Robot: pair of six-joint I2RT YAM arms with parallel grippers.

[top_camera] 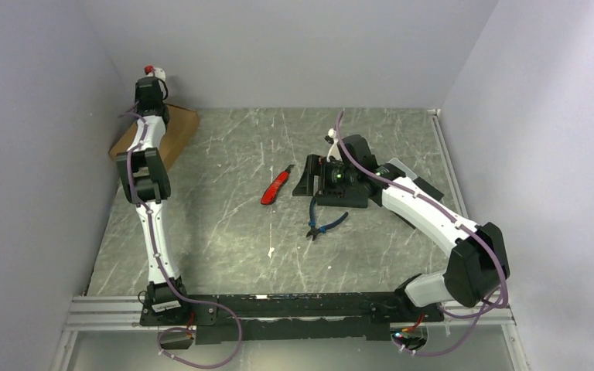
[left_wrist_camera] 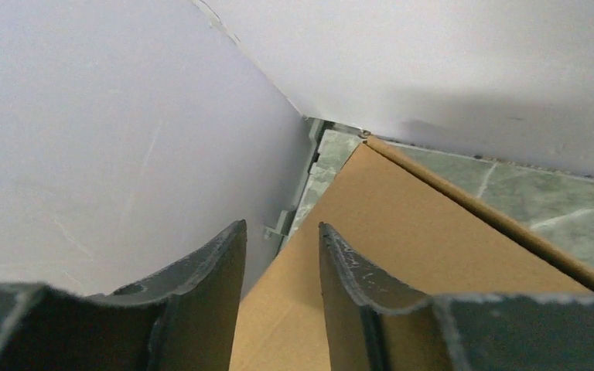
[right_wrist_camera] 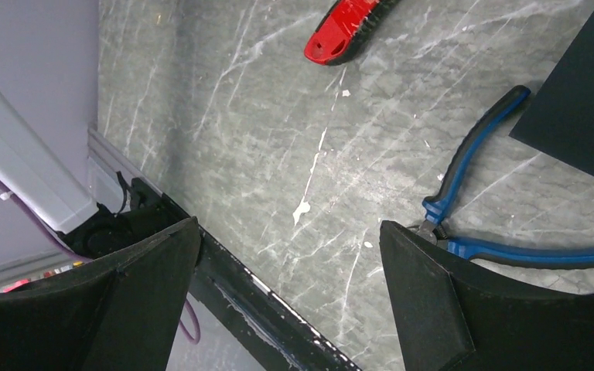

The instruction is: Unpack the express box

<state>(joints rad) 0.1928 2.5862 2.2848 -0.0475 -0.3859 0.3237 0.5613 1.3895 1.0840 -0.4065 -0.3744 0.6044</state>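
The express box (top_camera: 179, 128) sat in the far left corner of the surface (top_camera: 224, 239), close against the left wall, with the left arm reaching over it and hiding much of its top. In the left wrist view the express box (left_wrist_camera: 418, 247) filled the lower right, its plain brown face running up toward the corner where the two walls met. One long edge passed behind the narrow gap of the left end effector (left_wrist_camera: 281, 226). Its two fingers (left_wrist_camera: 224, 263) stood close together, one of them over the cardboard. I could not tell whether they pinched that edge or merely hung in front of it.

Well apart from the box, near the middle of the surface, lay a red utility knife (top_camera: 277, 187). Blue-handled pliers (top_camera: 323, 224) lay near it on the right. Just beyond the pliers were flat black pads (top_camera: 309, 176), with the right wrist above them. The right end effector (right_wrist_camera: 288, 224) was spread wide with nothing between its fingers, hanging over bare surface with the pliers at its right side
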